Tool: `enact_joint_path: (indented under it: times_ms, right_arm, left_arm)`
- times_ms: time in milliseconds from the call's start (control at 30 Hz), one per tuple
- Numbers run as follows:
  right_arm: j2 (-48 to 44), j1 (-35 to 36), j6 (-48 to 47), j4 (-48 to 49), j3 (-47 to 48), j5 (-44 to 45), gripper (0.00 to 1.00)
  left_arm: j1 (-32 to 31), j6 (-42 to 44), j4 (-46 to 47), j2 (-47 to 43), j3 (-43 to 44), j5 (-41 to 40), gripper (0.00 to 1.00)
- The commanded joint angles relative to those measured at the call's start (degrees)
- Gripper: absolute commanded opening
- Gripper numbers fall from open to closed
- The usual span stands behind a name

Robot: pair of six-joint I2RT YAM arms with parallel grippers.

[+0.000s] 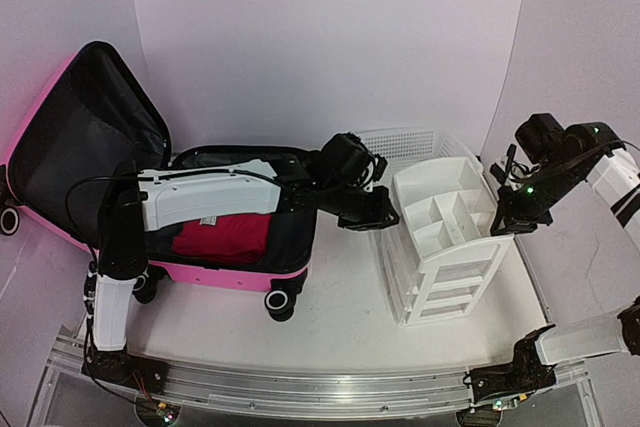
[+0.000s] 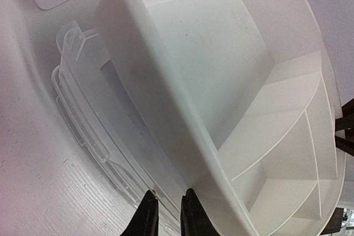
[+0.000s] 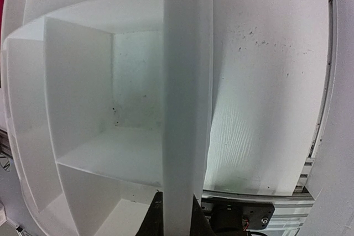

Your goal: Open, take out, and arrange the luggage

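Rail [image 1: 320,387], white table [image 1: 340,332], pale walls [image 1: 330,37], right pincer [image 3: 176,214] clamped on organizer [image 1: 445,237], luggage [image 1: 225,273] open

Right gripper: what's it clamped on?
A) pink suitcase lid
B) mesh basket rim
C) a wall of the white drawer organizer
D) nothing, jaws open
C: in the right wrist view the right gripper has its fingers closed on either side of a thin upright wall of the drawer organizer.
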Motion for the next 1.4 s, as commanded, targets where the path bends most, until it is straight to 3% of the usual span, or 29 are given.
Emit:
enact_joint_path:
  times_ms: [0, 233, 400, 733, 800, 900, 1000, 1367]
  right_arm:
    - [-2.26, 0.35, 0.25, 5.23, 0.89, -6.01, 0.0]
    - [-2.91, 0.35, 0.02, 5.3, 0.89, -4.96, 0.0]
    - [-3.23, 0.34, -0.26, 5.21, 0.8, -4.32, 0.0]
    - [-4.12, 0.35, -0.71, 4.51, 0.24, -3.36, 0.0]
    - [-4.03, 0.34, -0.71, 4.53, 0.25, -3.51, 0.0]
    - [-3.87, 0.35, -0.83, 4.57, 0.51, -3.82, 0.0]
    - [-3.61, 0.34, -0.63, 4.57, 0.98, -4.26, 0.0]
    - [-3.54, 0.35, -0.36, 4.66, 0.21, -5.37, 0.0]
  left_arm:
    - [-0.67, -1.25, 3.96, 4.04, 6.78, 5.84, 0.16]
    - [-0.67, 2.64, 3.98, 3.6, 6.67, 7.6, 0.23]
    - [-0.67, 9.93, 4.06, -5.89, -4.26, 1.56, 0.44]
    - [-0.58, 16.05, 6.06, -20.86, -21.2, -2.56, 0.58]
    - [-0.5, 14.66, 5.98, -20.47, -22.13, -3.86, 0.5]
    - [-0.5, 12.65, 5.87, -17.31, -20.86, -2.3, 0.26]
    - [-0.5, 10.87, 5.9, -12.87, -17.16, 1.35, 0.16]
    - [-1.1, 8.02, 9.33, -1.82, -4.19, 7.92, 0.14]
